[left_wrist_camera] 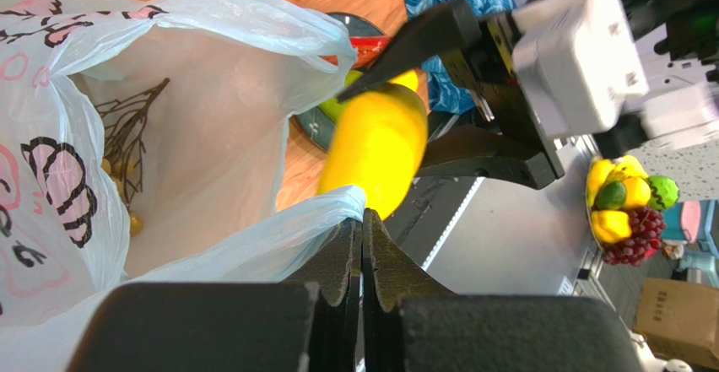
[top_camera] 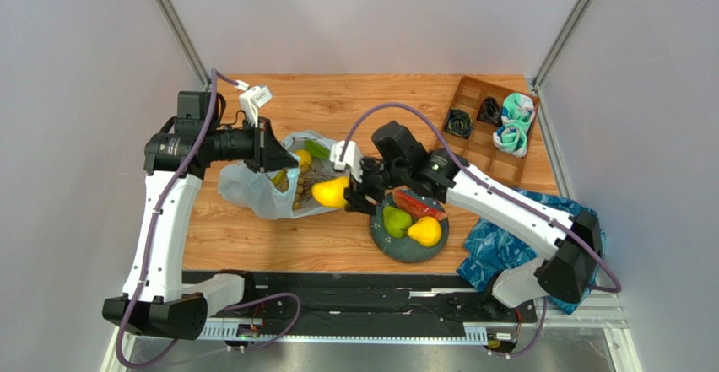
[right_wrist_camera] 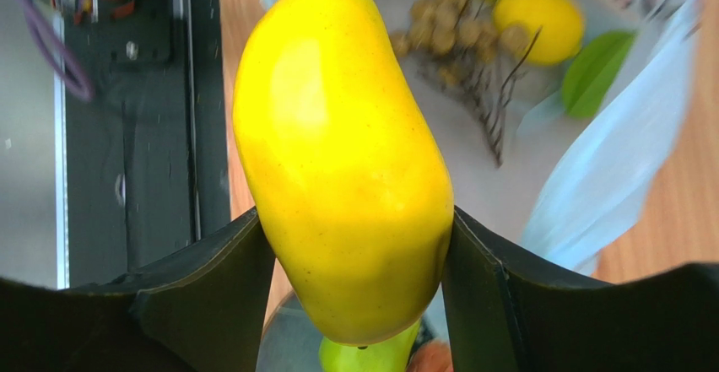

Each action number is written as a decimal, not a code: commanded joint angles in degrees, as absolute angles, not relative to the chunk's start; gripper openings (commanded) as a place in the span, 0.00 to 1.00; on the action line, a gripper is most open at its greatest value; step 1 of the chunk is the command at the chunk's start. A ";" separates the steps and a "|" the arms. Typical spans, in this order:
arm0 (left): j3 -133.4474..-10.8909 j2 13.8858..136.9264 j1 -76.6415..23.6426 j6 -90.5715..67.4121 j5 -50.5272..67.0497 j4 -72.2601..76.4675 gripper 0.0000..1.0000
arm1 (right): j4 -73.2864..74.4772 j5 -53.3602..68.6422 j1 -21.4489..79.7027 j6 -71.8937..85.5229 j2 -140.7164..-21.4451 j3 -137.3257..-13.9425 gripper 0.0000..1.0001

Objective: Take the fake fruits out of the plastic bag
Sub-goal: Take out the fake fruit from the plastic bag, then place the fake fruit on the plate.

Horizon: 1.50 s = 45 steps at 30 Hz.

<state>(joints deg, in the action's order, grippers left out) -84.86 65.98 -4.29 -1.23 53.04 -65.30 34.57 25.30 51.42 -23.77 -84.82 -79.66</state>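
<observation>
So the mango (top_camera: 331,192) (right_wrist_camera: 342,161) is clamped in the right gripper (top_camera: 344,191) (right_wrist_camera: 354,220), one finger on each side of it, sitting right at the mouth of the bag (top_camera: 253,191) (left_wrist_camera: 211,94), between the bag and the plate (top_camera: 384,244). From the left wrist view the mango (left_wrist_camera: 377,148) is just outside the bag's rim. I can't tell how far it is off the table (top_camera: 337,102). The left gripper (top_camera: 272,148) (left_wrist_camera: 363,220) has its fingers pressed together with the bag's rim pinched between them, on the left side of the bag, and the mouth gapes toward the right. Inside the bag I can see a lemon (right_wrist_camera: 540,22), a brownish grape bunch (right_wrist_camera: 456,39) on a twiggy stem and something green (top_camera: 316,148) at the far edge. On the plate, near and right of the bag, there's a green pear (top_camera: 396,220), a watermelon slice (top_camera: 419,206) and a yellow fruit (top_camera: 426,232). Further right a blue patterned cloth (top_camera: 498,245) is bunched under the right arm, and at the far right corner a wooden tray (top_camera: 473,148) holds rolled socks (top_camera: 516,123) in several compartments.
</observation>
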 commanded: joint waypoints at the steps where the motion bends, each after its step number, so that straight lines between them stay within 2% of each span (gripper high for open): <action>1: -87.36 65.30 -3.78 -1.06 50.89 -62.84 0.00 | 41.92 24.97 50.71 -31.71 -73.94 -69.45 0.13; 7: -86.31 64.86 -3.52 -0.44 49.49 -63.19 0.00 | 49.82 20.49 50.71 -41.39 -59.62 -56.00 0.14; 14: -85.87 65.65 -2.46 -0.44 48.87 -63.28 0.00 | 49.22 21.01 50.80 -28.67 -54.41 -48.70 0.15; 25: -84.11 66.18 -2.20 -0.09 49.04 -63.89 0.00 | 38.86 16.53 50.71 -20.40 -59.14 -40.78 0.18; 33: -83.23 65.83 -2.20 -0.09 49.48 -65.48 0.00 | 33.58 10.91 50.01 -16.61 -67.84 -40.52 0.25; 39: -83.23 65.48 -2.20 -0.09 50.89 -66.27 0.00 | 36.47 11.51 50.01 -18.10 -67.59 -41.75 0.50; 40: -83.15 65.57 -2.20 -0.09 51.15 -66.27 0.00 | 37.26 11.43 50.01 -18.37 -67.41 -42.44 0.59; 41: -83.06 65.57 -2.20 -0.09 51.59 -66.36 0.00 | 38.83 10.99 50.01 -18.54 -67.50 -43.06 0.77; 42: -82.97 65.57 -2.20 -0.09 51.85 -66.27 0.00 | 39.89 10.46 50.01 -18.98 -67.67 -43.76 0.81; 43: -82.97 65.65 -2.20 -0.09 52.12 -66.18 0.00 | 41.21 10.20 50.10 -19.16 -68.11 -45.94 0.94; 45: -82.97 65.39 -2.20 -0.09 52.56 -66.09 0.00 | 44.99 10.45 50.10 -19.34 -68.73 -47.98 0.99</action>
<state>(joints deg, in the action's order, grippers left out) -83.13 66.15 -2.57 -0.97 50.02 -65.95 39.83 11.11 50.15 -18.22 -69.06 -41.91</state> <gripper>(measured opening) 0.007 0.938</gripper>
